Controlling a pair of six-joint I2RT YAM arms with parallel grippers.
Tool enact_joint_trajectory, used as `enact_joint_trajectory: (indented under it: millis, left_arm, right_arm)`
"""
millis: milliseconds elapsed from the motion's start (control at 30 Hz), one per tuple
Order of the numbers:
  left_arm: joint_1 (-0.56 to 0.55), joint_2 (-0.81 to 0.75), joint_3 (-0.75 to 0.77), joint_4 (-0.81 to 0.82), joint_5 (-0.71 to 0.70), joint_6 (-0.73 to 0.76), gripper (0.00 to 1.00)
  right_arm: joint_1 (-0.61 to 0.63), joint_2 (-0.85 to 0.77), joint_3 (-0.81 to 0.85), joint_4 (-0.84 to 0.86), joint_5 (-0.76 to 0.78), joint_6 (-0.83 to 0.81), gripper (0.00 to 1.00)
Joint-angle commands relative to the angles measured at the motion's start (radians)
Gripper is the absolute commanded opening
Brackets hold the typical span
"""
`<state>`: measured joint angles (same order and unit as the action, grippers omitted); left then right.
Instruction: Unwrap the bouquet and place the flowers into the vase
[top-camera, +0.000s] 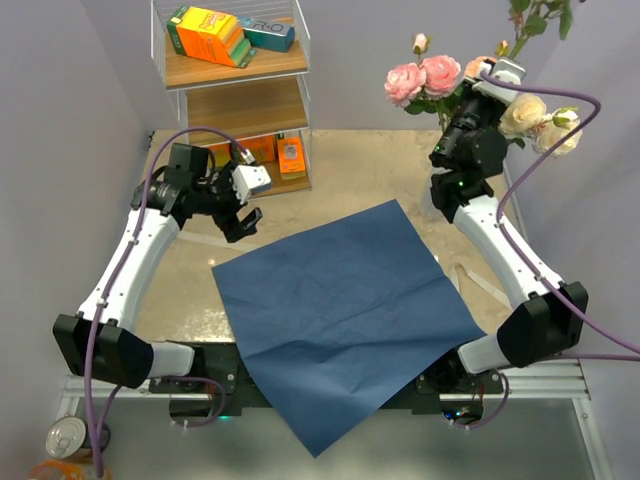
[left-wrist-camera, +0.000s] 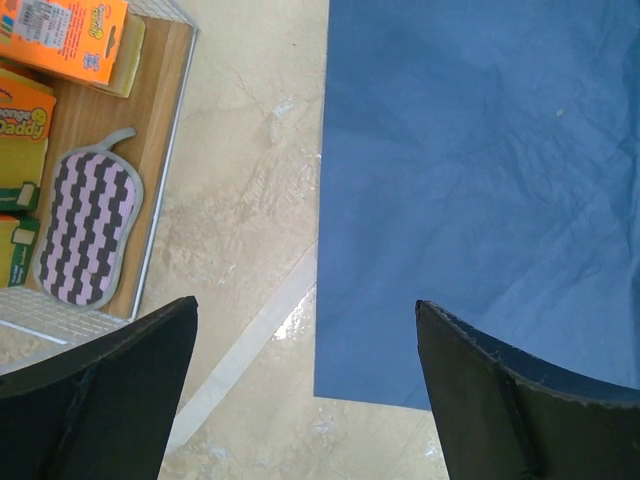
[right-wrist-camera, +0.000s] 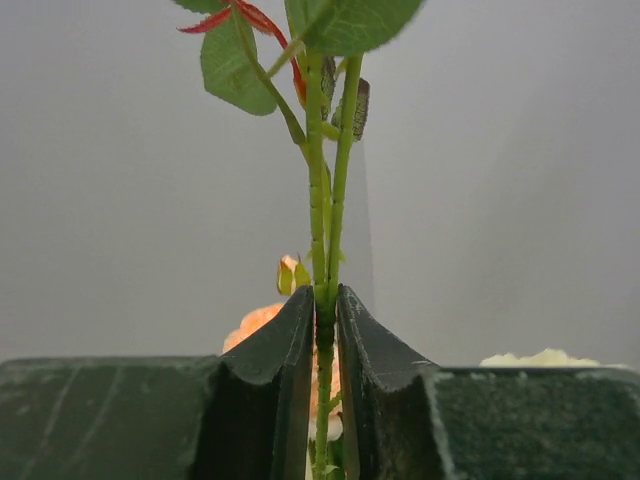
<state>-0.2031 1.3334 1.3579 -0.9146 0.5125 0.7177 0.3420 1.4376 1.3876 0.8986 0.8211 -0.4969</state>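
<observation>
1. One dark blue crinkled paper sheet (top-camera: 340, 310) lies flat on the beige worktop (top-camera: 350, 170). Its near corner hangs past the worktop's near edge.
2. Flowers (top-camera: 440, 75), green-stemmed artificial roses, are up at the far right corner. I count two pink blooms, at least two cream ones and a few small buds. The top leaves are cut off by the frame.
3. Right gripper (right-wrist-camera: 325, 300): fingers narrow, pinched on two green stems (right-wrist-camera: 322, 200).
4. Left gripper (top-camera: 243, 222): fingers wide with nothing between them, over bare worktop just beside the sheet's left edge.
5. One wire rack with wooden shelves (top-camera: 240, 110) stands far left, holding orange and teal boxes. One purple-and-black striped pad (left-wrist-camera: 85, 230) lies on its bottom shelf.
6. Hidden: in the top view the lower stems run behind the right arm, so I cannot tell what they stand in.
7. One tin can (top-camera: 65, 437) sits at bottom left.
</observation>
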Motion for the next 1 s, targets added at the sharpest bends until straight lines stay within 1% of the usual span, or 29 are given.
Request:
enact_joint_trajectory:
  millis: [0, 33, 67, 100, 133, 167, 267, 333, 367, 400, 433, 467, 500, 533, 567, 633, 667, 767, 833, 867, 967]
  left_arm:
    - [0.008, -0.059, 0.049, -0.004, 0.037, -0.017, 0.94]
    - [0.008, -0.062, 0.047, -0.009, 0.034, -0.015, 0.95]
    - [0.008, -0.066, 0.049, -0.013, 0.029, -0.011, 0.95]
    - [0.008, -0.075, 0.049, -0.024, 0.018, -0.001, 0.94]
    - [0.008, -0.08, 0.049, -0.027, 0.012, 0.003, 0.95]
    - [0.008, -0.086, 0.047, -0.03, 0.006, 0.006, 0.95]
    - [0.007, -0.1, 0.046, -0.041, 0.003, 0.011, 0.94]
    - [0.008, -0.106, 0.047, -0.043, 0.011, 0.006, 0.95]
    - [0.008, -0.106, 0.046, -0.041, 0.015, 0.002, 0.94]
    - [0.008, -0.106, 0.046, -0.043, 0.023, -0.009, 0.95]
    - [0.008, -0.105, 0.043, -0.038, 0.027, -0.017, 0.95]
    - [0.007, -0.103, 0.037, -0.024, 0.032, -0.039, 0.95]
    - [0.007, -0.097, 0.032, -0.012, 0.04, -0.055, 0.96]
    - [0.008, -0.094, 0.018, 0.002, 0.041, -0.072, 0.96]
    - [0.008, -0.089, 0.012, 0.028, 0.046, -0.108, 0.99]
    - [0.007, -0.063, 0.009, 0.04, 0.06, -0.138, 0.99]
    - [0.007, -0.047, 0.013, 0.045, 0.063, -0.165, 0.99]
    - [0.007, -0.03, 0.029, 0.059, 0.058, -0.21, 1.0]
    - [0.007, -0.031, 0.038, 0.057, 0.06, -0.219, 1.0]
    - [0.007, -0.037, 0.04, 0.059, 0.06, -0.224, 1.0]
    - [0.007, -0.063, 0.029, 0.071, 0.047, -0.21, 1.0]
  right_arm:
    - [0.002, 0.021, 0.018, -0.078, 0.036, -0.017, 0.24]
    - [0.003, 0.023, 0.005, -0.073, 0.045, -0.017, 0.4]
    - [0.002, 0.023, 0.005, -0.088, 0.061, -0.006, 0.48]
    - [0.002, 0.026, 0.013, -0.114, 0.072, 0.001, 0.53]
    - [0.003, 0.029, 0.039, -0.15, 0.081, 0.012, 0.63]
    - [0.002, 0.029, 0.056, -0.241, 0.087, 0.058, 0.65]
    - [0.003, -0.003, 0.085, -0.393, 0.104, 0.176, 0.68]
    - [0.006, -0.032, 0.087, -0.469, 0.078, 0.262, 0.72]
    - [0.006, -0.06, 0.088, -0.556, 0.064, 0.293, 0.74]
    - [0.015, -0.077, 0.091, -0.605, 0.05, 0.323, 0.81]
    - [0.02, -0.097, 0.085, -0.642, 0.014, 0.366, 0.84]
    - [0.038, -0.142, 0.073, -0.685, -0.011, 0.377, 0.97]
    - [0.051, -0.164, 0.061, -0.699, -0.032, 0.38, 0.99]
    - [0.06, -0.183, 0.044, -0.714, -0.083, 0.397, 0.99]
    - [0.074, -0.215, 0.051, -0.781, -0.106, 0.412, 0.99]
    - [0.084, -0.236, 0.098, -0.867, -0.143, 0.466, 0.99]
    - [0.094, -0.249, 0.116, -0.939, -0.164, 0.483, 0.99]
    - [0.12, -0.305, 0.159, -1.024, -0.253, 0.489, 0.99]
    - [0.143, -0.324, 0.22, -1.094, -0.263, 0.521, 0.99]
    - [0.175, -0.332, 0.237, -1.169, -0.255, 0.524, 0.99]
    - [0.268, -0.393, 0.214, -1.251, -0.212, 0.543, 0.99]
